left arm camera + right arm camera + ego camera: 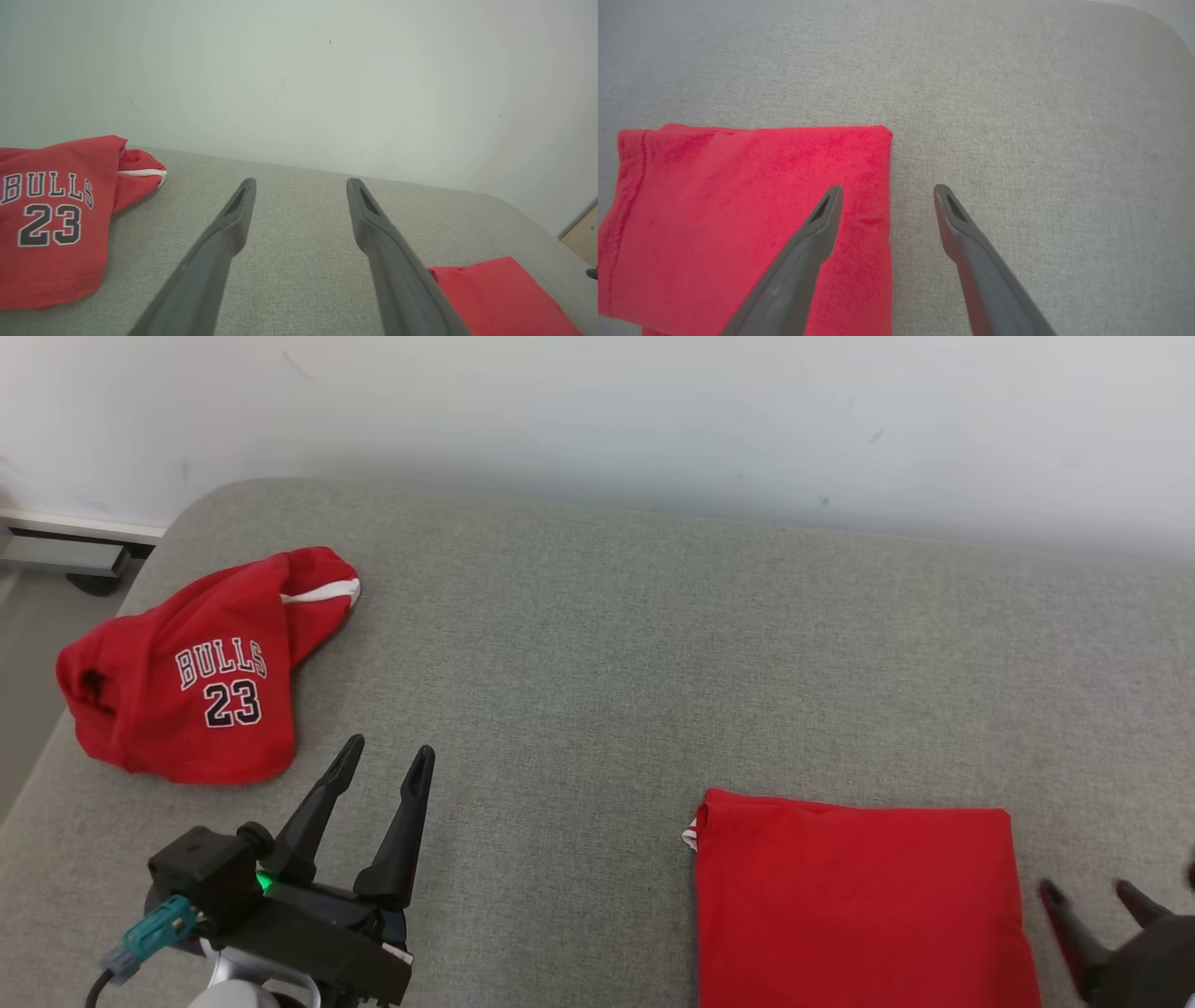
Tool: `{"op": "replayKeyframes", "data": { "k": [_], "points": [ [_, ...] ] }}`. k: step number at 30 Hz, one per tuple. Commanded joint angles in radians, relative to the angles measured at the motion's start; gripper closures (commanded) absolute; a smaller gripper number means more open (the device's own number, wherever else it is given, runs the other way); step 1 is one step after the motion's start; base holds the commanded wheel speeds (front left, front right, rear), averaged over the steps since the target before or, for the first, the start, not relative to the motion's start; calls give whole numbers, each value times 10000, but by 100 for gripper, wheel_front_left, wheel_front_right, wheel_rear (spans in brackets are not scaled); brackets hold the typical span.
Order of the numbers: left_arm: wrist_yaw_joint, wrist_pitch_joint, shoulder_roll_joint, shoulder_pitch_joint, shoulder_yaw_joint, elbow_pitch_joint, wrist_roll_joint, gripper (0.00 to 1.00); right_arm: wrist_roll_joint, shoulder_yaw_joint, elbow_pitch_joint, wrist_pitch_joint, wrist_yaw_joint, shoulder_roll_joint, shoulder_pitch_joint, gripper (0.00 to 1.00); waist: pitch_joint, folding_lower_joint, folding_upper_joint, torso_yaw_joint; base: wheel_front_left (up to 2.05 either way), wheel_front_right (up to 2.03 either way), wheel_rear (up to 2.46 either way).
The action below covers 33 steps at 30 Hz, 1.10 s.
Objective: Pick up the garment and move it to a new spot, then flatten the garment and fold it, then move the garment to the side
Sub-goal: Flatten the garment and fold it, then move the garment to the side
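Head view: garment (859, 905) beside right end effector (1088, 889)

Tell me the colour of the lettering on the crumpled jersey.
Black name and number, on the red jersey; clearest in the left wrist view.

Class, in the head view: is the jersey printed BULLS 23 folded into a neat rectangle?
No, the jersey lies in a rumpled heap on the grey surface.

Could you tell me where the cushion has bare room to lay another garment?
The widest bare stretch of grey cushion lies between the crumpled Bulls jersey and the folded red garment, back to the wall. The front is crowded: left gripper near the jersey, right gripper beside the folded garment.
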Motion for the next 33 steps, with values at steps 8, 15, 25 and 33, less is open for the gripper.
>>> {"op": "replayKeyframes", "data": {
  "k": [8,15,25,33],
  "points": [
    [-5,18,38,-203,-48,-25,20,0,1595,-1253,724,1845,-6,14,-678,0,210,-1,-1,-101,0,0,0],
    [-101,22,-8,-283,-161,60,0,0,1805,-1167,1365,2850,-5,14,-982,0,240,-1,-1,28,0,0,0],
    [-52,41,61,-377,-232,72,93,0,1519,-881,2319,3516,-5,14,-1537,0,282,-1,-1,123,0,0,0],
    [42,-39,27,-429,-171,105,176,0,1529,-476,3131,3718,-5,17,-2024,96,277,-1,-1,178,0,0,0]
  ]
}}
